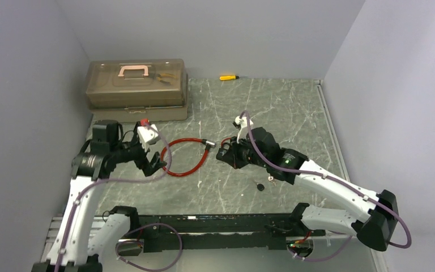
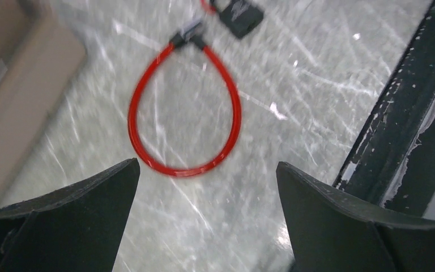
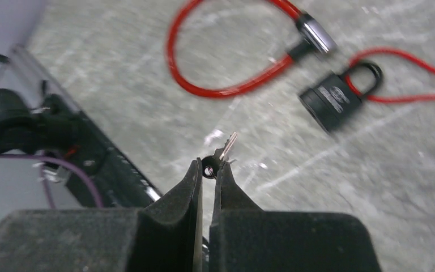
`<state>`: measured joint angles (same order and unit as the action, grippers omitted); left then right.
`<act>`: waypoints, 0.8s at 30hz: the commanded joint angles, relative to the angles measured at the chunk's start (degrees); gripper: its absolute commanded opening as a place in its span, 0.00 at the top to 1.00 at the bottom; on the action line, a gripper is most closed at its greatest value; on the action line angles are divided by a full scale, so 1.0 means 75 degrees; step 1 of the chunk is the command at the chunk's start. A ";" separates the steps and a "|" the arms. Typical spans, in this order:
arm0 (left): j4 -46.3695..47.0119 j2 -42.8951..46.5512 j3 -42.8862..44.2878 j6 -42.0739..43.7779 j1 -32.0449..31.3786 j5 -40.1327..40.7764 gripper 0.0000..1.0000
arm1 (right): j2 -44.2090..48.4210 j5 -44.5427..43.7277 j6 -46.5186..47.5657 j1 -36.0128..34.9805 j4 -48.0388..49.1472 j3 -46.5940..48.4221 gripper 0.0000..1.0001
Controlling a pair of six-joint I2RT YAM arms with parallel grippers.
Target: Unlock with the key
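No legible text anywhere; pale logo on padlock (image 3: 333, 101) face too blurred to read.

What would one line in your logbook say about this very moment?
right gripper: shut on key | key: not yet in padlock | left gripper: open, empty, by red cable

Pale grey walls (image 1: 204, 34), veined grey-green tabletop (image 1: 283, 107)

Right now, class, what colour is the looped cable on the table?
The cable is red, clearest in the left wrist view.
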<state>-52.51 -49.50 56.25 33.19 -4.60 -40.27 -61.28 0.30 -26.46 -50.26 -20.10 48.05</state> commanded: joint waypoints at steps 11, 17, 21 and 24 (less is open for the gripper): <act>0.4116 0.2553 -0.1704 -0.0888 -0.1589 -0.1676 0.02 | -0.0158 0.1789 0.0399 -0.0934 0.0535 0.2595 1.00; 0.5838 0.2809 -0.2288 -0.1166 -0.2638 -0.0686 0.02 | -0.0408 0.2155 0.0387 -0.1217 0.0679 0.3054 1.00; 0.6356 0.2663 -0.2203 -0.1266 -0.3313 -0.0359 0.02 | -0.0536 0.2419 0.0465 -0.1340 0.0732 0.3197 1.00; 0.6196 0.2410 -0.1924 -0.1280 -0.3796 -0.0161 0.03 | -0.0646 0.2614 0.0535 -0.1386 0.0749 0.3282 1.00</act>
<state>-10.66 -29.41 38.83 25.52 -29.52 -44.45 -65.56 16.78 -23.70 -59.99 -17.23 69.56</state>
